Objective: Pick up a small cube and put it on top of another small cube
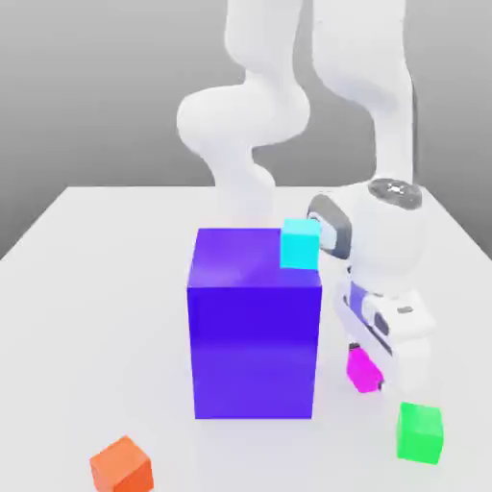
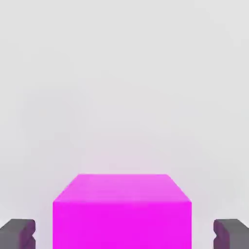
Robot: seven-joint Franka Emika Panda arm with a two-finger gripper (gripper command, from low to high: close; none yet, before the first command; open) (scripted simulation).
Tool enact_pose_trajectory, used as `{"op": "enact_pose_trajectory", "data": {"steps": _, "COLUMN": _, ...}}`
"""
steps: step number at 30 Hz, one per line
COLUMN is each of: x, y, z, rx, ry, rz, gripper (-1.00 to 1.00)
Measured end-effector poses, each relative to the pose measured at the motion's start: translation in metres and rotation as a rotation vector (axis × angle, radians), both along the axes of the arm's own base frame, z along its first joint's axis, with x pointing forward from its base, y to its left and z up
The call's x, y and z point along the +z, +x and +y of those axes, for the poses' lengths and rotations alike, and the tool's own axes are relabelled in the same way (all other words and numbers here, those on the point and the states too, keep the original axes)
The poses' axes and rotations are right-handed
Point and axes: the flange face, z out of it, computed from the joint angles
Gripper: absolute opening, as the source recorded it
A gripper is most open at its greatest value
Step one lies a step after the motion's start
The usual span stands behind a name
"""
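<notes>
Magenta cube [image 2: 121, 211] square between tool fingers [image 2: 17, 233]

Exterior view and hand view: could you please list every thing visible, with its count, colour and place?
Magenta cube: 1, magenta-pink, on the table between the fingers, beside the big block's right in the exterior view.
Green cube: 1, green, front right.
Cyan cube: 1, cyan, by the big block's top right corner.
Orange cube: 1, orange, front left.
Big block: 1, blue-violet, centre.
Table: 1, white.
Hand: 1, white with dark fingers, open, straddling the magenta cube.

Magenta cube [image 2: 121, 214] btwn dark fingertips [image 2: 17, 233] (gaps both sides), pale table [image 2: 121, 73]
</notes>
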Motion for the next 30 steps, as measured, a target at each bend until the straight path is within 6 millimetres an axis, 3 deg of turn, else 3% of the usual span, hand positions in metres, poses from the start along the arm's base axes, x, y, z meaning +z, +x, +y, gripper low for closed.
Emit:
{"op": "enact_pose_trajectory", "data": {"steps": 4, "x": 0.001, "y": 0.0, "z": 0.0, "rx": 0.001, "ry": 0.0, "rz": 0.001, "gripper": -1.0}}
{"op": "enact_pose_trajectory", "data": {"steps": 11, "x": 0.057, "y": 0.0, "z": 0.0, "rx": 0.0, "ry": -0.001, "rz": 0.001, "gripper": -1.0}}
{"op": "enact_pose_trajectory", "data": {"steps": 14, "x": 0.072, "y": 0.025, "z": 0.007, "rx": -0.104, "ry": -0.002, "rz": 0.001, "gripper": -1.0}}
{"op": "enact_pose_trajectory", "data": {"steps": 22, "x": 0.111, "y": 0.112, "z": 0.034, "rx": -0.472, "ry": -0.001, "rz": 0.001, "gripper": -1.0}}
{"op": "enact_pose_trajectory", "data": {"steps": 24, "x": 0.1, "y": 0.121, "z": 0.038, "rx": -0.506, "ry": 0.0, "rz": 0.001, "gripper": -1.0}}
{"op": "enact_pose_trajectory", "data": {"steps": 27, "x": 0.063, "y": 0.124, "z": 0.038, "rx": -0.517, "ry": 0.0, "rz": 0.001, "gripper": -1.0}}
{"op": "enact_pose_trajectory", "data": {"steps": 28, "x": 0.055, "y": 0.124, "z": 0.038, "rx": -0.518, "ry": 0.0, "rz": 0.001, "gripper": 1.0}}
{"op": "enact_pose_trajectory", "data": {"steps": 30, "x": 0.055, "y": 0.124, "z": 0.038, "rx": -0.518, "ry": 0.0, "rz": 0.001, "gripper": 1.0}}
